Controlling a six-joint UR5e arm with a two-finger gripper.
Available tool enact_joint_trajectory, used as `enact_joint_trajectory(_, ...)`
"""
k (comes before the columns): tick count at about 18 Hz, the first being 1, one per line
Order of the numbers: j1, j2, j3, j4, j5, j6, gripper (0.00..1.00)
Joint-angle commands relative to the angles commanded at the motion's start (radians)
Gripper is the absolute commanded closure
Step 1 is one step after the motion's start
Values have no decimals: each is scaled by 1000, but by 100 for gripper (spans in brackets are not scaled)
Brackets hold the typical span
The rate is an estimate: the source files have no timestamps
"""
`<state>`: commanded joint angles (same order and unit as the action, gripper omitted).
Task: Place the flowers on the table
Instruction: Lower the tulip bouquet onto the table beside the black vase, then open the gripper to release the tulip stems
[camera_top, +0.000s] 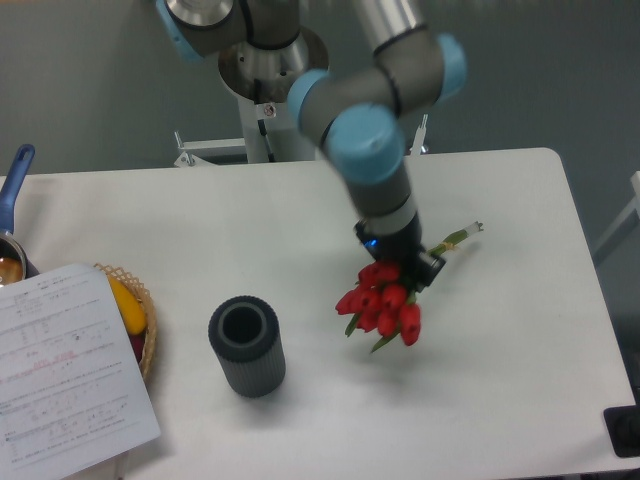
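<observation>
Just one tool clamped on one flowers bunch, one vase, table

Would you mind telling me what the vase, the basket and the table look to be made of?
The vase looks like dark grey matte plastic or rubber, with fine ribs round its wall. The basket looks like woven wicker, tan with a braided rim. The table looks like a smooth white matte laminate with hardly any glare; its core cannot be told.

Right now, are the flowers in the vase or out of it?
Out. The flowers are to the right of the vase, under the gripper, and the vase's top looks dark and empty.
</observation>
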<state>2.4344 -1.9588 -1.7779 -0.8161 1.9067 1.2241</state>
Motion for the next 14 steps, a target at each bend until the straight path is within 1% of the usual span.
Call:
enact_joint_trajectory(3, -2, -12, 0, 0, -2, 0, 54)
enact_joint_trajectory(4, -2, -12, 3, 2, -8, 0, 48)
enact_joint_trajectory(5, -2, -12, 3, 3, -8, 2, 40)
enact_joint_trajectory(6, -2, -12, 5, 5, -9, 2, 36)
enact_joint_trajectory(7, -2, -14, 6, 6, -9, 2, 26)
enact_joint_trajectory(8, -2, -14, 8, 11, -9, 2, 10)
enact_joint_trajectory(9, -2, -12, 11, 12, -9, 2, 6)
enact_joint_trajectory(10, -2, -11, 14, 12, -11, 2, 1)
enact_joint_trajectory(13, 0, 6, 23, 14, -15, 0, 0)
enact_joint_trajectory(14, 5, 24, 25, 14, -35, -2, 0)
